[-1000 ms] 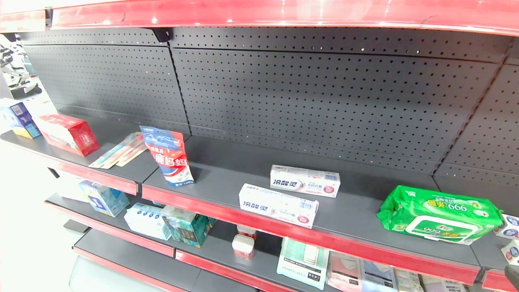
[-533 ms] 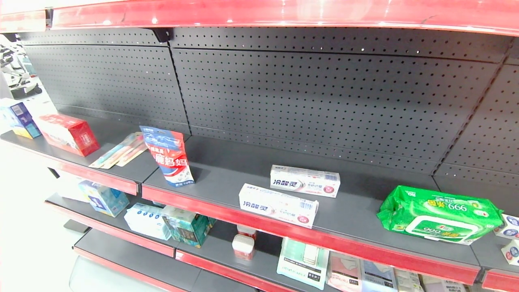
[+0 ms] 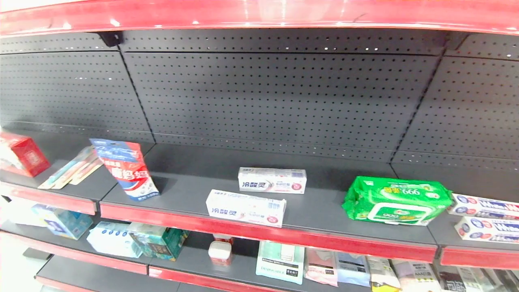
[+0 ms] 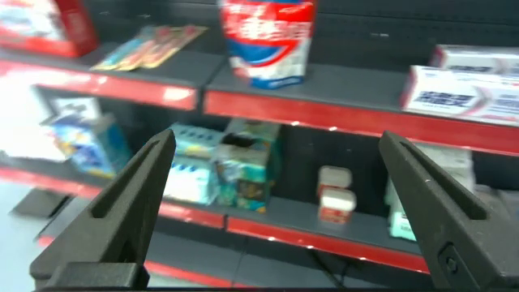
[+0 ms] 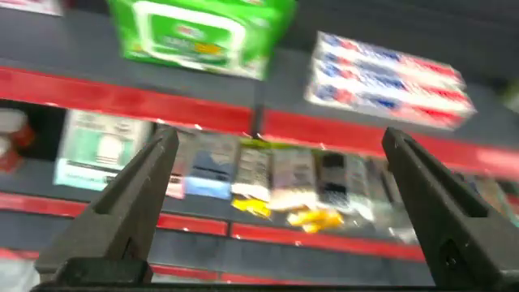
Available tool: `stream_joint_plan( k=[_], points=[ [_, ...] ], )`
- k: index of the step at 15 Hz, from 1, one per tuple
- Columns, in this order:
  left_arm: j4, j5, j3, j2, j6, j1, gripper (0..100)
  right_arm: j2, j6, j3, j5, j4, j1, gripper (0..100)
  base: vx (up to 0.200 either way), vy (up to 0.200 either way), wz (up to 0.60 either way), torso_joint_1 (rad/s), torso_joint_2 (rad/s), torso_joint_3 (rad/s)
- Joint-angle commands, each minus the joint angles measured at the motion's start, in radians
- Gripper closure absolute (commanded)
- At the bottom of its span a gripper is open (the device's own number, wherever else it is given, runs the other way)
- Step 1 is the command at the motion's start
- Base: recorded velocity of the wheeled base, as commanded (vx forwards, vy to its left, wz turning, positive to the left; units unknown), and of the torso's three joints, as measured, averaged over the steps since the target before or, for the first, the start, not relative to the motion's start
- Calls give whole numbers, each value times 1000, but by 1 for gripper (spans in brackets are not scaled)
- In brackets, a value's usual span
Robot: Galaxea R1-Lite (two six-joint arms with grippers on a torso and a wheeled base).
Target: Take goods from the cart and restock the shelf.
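Head view looks at the long dark shelf (image 3: 324, 211) with its red front edge (image 3: 267, 233) and holey back wall (image 3: 284, 101). The biggest thing on it is the green wipes pack (image 3: 395, 200), lying flat toward the right. Next come two white toothpaste boxes, one (image 3: 245, 207) close to the red edge and one (image 3: 271, 180) just behind it. Then comes the blue and red pouch (image 3: 125, 168), standing up toward the left.

Both claws point at the shelves. The left gripper (image 4: 277, 139) is wide open and holds nothing. The right gripper (image 5: 280, 134) is wide open and holds nothing too.

So I think the step now is to get an item from the cart. The next move calls for turning to the cart and picking something up.

Lots of bare room sits behind the toothpaste boxes, and between them and the wipes. Watch the red edge in front and the upper shelf (image 3: 259, 16); an item has to pass between them
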Motion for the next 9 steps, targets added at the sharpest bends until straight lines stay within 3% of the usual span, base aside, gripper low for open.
stream_joint_plan(
  k=[1,4,9],
  points=[
    [-1,0,0,1,0,0,0,0,-1,0,0,-1,1,0,0,0,-600,2,-2,2],
    [-1,0,0,1,0,0,0,0,-1,0,1,-1,1,0,0,0,-600,-1,1,6],
    [-1,0,0,1,0,0,0,0,45,0,9,1,1,0,0,0,0,0,0,0]
  ],
)
